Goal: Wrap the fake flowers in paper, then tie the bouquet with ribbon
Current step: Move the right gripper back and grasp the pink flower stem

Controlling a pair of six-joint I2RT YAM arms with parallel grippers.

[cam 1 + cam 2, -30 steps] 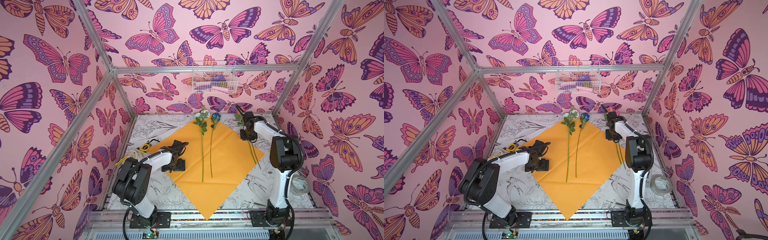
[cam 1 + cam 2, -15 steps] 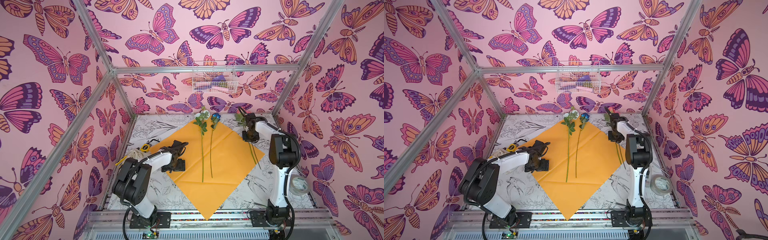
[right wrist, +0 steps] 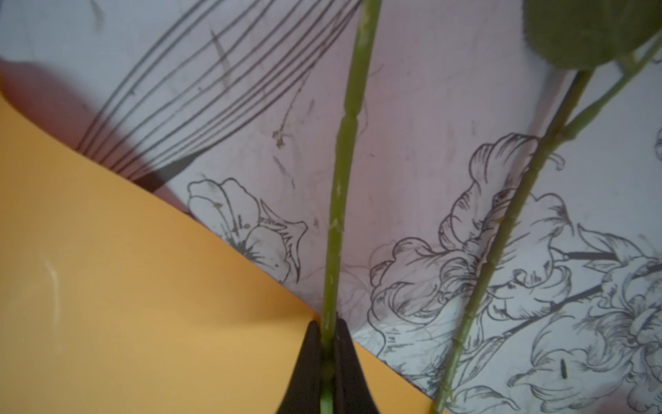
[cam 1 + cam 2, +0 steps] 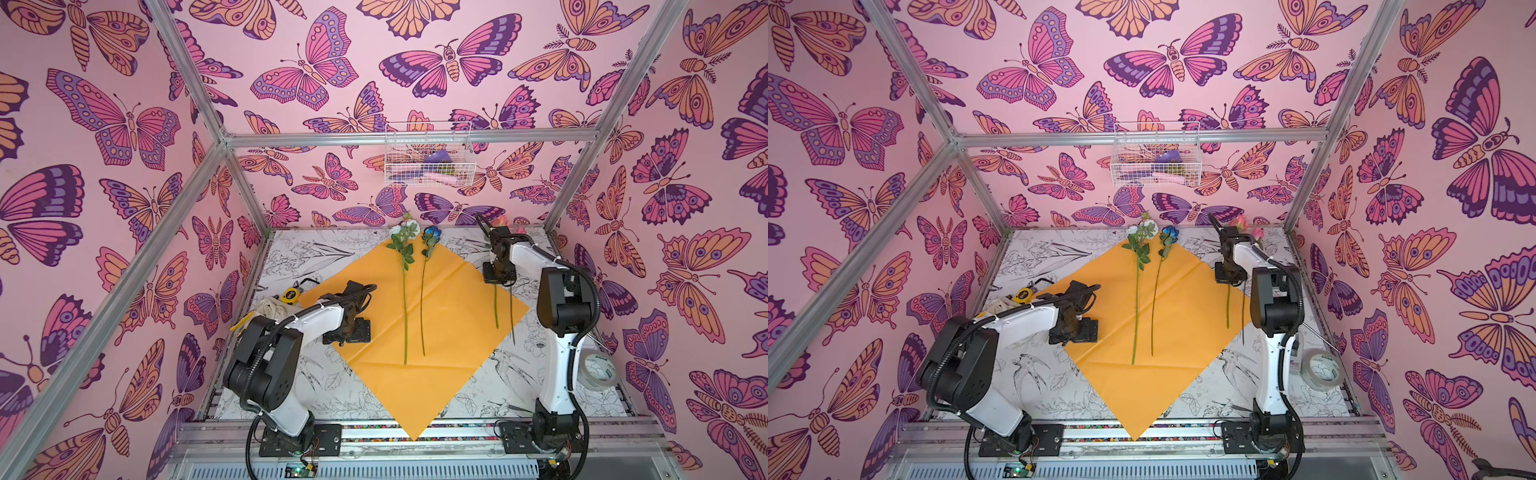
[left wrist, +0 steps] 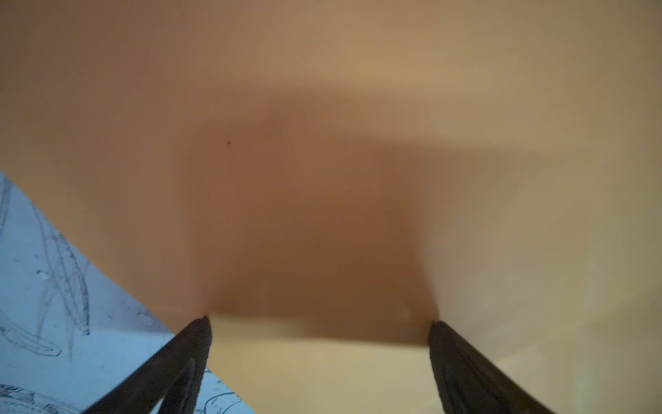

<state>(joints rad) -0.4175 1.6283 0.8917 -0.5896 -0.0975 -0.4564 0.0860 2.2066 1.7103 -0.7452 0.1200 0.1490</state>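
right gripper (image 3: 327, 331) clamped on green stem (image 3: 340, 179), tips right at the orange wrapping paper (image 3: 107, 286) edge. second stem (image 3: 501, 233) lies just beside it on the printed table (image 3: 412, 107). left gripper (image 5: 322, 322) jaws wide apart over the paper, with the paper edge beside one finger. between the grippers lie the white flower (image 4: 404, 299) and blue flower (image 4: 423, 299), with bare paper around the left one.

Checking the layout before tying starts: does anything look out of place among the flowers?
Yes. Two pink flowers lie apart from the white flower and blue flower, straddling the orange paper at its right edge and partly on the table. The right claw is shut on one stem, so the bunch isn't gathered.
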